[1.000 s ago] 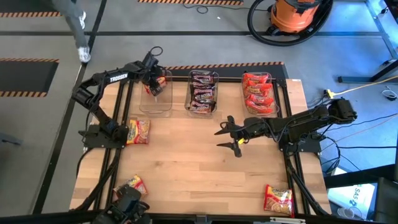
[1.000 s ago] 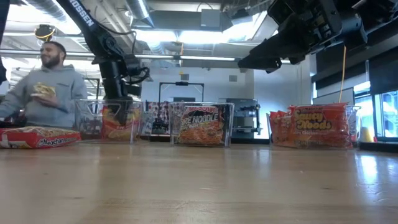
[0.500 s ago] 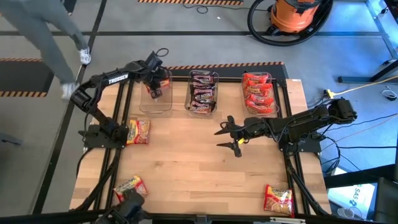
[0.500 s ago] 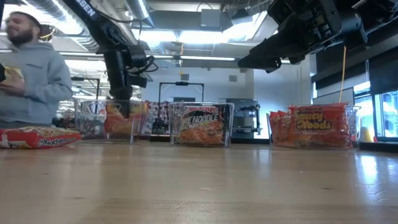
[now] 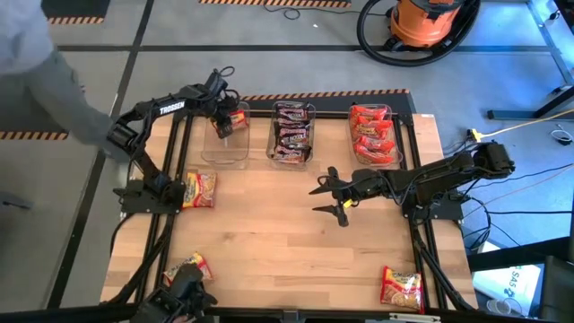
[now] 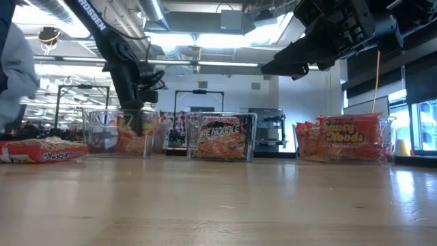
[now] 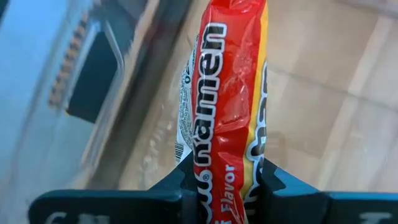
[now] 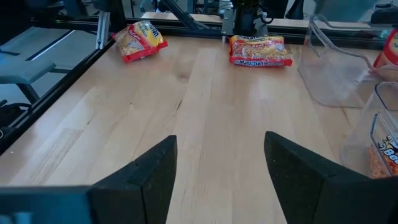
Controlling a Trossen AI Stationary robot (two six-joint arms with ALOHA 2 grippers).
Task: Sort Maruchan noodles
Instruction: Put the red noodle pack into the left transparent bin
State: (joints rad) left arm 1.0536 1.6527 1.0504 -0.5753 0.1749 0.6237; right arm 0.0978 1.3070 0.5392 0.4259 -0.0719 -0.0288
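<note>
My left gripper reaches down into the left clear tub at the table's far side. It is shut on a red-orange and yellow Maruchan noodle packet, which stands on edge inside the tub. My right gripper hovers open over the middle of the table, holding nothing. Three more red-orange packets lie flat on the table: one at the left edge, one at the near left and one at the near right. My left gripper pinches the packet's upper end between its two fingers. It comes steeply from above, and the fingers lie along the packet. The packet stands upright below the fingers inside the tub. Whether its lower end rests on the tub's floor, I cannot tell.
The middle tub holds dark packets and the right tub holds bright red ones. A person's grey sleeve is beside the table's left edge. Bare wood lies between the tubs and the near packets.
My left gripper has rolled about its own axis over the left tub, staying in much the same place, and the packet has stayed upright in the tub. The person beside the table's left edge has kept moving and is largely out of the low view.
</note>
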